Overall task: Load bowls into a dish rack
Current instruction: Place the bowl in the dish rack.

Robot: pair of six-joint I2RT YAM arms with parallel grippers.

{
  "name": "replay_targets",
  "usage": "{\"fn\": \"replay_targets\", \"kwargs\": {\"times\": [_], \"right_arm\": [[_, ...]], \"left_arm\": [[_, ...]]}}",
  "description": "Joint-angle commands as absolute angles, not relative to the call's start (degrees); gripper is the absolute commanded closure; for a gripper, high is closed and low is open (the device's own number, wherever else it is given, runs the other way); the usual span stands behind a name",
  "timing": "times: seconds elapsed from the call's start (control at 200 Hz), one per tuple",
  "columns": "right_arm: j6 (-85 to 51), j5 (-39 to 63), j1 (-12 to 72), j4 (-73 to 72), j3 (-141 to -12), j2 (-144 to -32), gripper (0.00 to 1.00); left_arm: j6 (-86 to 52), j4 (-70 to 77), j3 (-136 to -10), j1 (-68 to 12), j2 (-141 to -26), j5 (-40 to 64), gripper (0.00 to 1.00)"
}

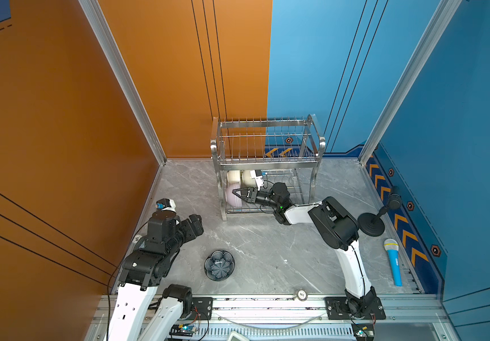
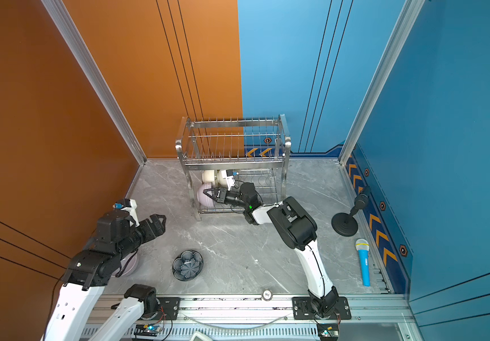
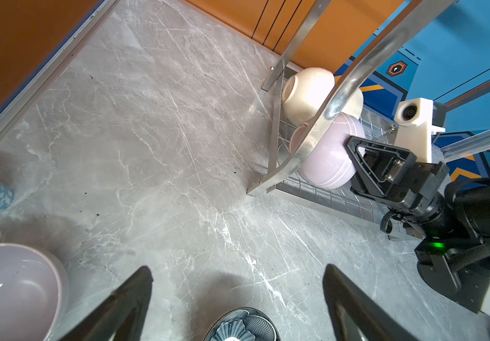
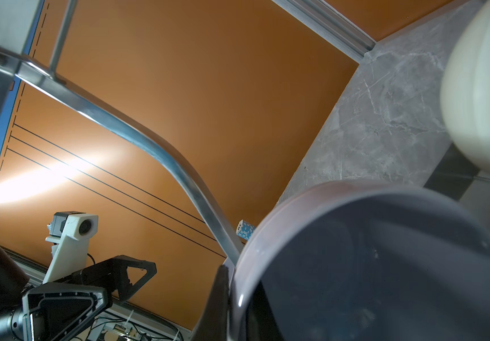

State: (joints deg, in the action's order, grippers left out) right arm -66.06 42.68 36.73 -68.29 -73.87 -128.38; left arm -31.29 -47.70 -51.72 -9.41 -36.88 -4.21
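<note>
Right fingers (image 3: 384, 165) pinch a lilac bowl's (image 3: 326, 159) rim in the rack's (image 1: 267, 161) lower tier — left fingers (image 3: 125, 304) gape empty near another lilac bowl (image 3: 10, 283), plainest from the left wrist view.

- Both top views look steeply down from high over the near edge, far off, holding the whole table (image 1: 267, 245); the dish rack (image 1: 267, 161) sits mid-frame.
- The left wrist view sits low and close, facing the rack and the right gripper (image 3: 354, 150).
- The right wrist view, inside the rack against a lilac bowl (image 4: 385, 265), looks back at the left gripper (image 4: 128, 283).
</note>
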Motion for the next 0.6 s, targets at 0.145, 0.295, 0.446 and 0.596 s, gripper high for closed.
{"fn": "replay_targets", "kwargs": {"times": [0.145, 0.295, 0.446, 0.596], "right_arm": [[-71.4, 40.5, 36.7, -79.0, -77.8, -129.9, 1.0], [-73.5, 39.7, 36.8, -80.8, -78.7, -131.7, 1.0], [-74.9, 39.4, 36.8, -81.3, -79.6, -133.3, 1.0], [-75.1, 39.3, 37.0, -81.3, -79.7, -133.7, 1.0]], "left_arm": [[-30.3, -47.4, -53.0, -8.6, -37.6, -3.0, 0.09], [-30.5, -47.4, -53.1, -8.5, -37.8, -2.9, 0.09], [-30.6, -47.4, -53.1, -8.4, -37.8, -2.8, 0.09], [-30.8, -47.4, -53.0, -8.4, -37.5, -2.6, 0.09]]}}
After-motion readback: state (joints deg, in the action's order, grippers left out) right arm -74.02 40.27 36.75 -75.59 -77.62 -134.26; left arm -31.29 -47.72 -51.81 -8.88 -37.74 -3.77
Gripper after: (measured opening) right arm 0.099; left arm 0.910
